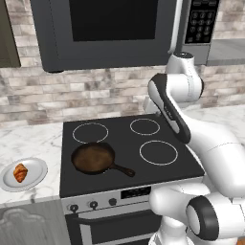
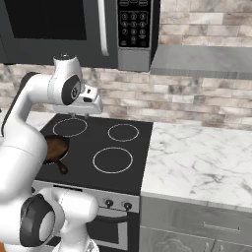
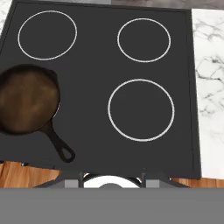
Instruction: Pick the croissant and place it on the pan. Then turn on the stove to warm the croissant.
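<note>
The croissant (image 1: 20, 172), small and golden-orange, lies on a pale round plate (image 1: 37, 174) on the counter left of the stove (image 1: 125, 143). On the stove's front-left burner sits the dark pan (image 1: 93, 158) (image 2: 54, 147) (image 3: 26, 100), holding nothing, its short handle pointing toward the front right. My gripper (image 2: 78, 114) (image 3: 112, 177) hangs high over the cooktop (image 3: 96, 65), looking straight down, well to the right of the croissant. Its fingertips stand apart with nothing between them. Small dark knobs (image 1: 94, 204) (image 2: 109, 202) line the silver front panel.
A dark microwave (image 1: 110, 28) (image 2: 49, 24) hangs over the stove, with a grey hood shelf (image 2: 206, 61) to its right. Marble counter (image 2: 197, 157) runs to the right of the cooktop. My own arm's elbow (image 1: 167, 105) rises over the stove's right side.
</note>
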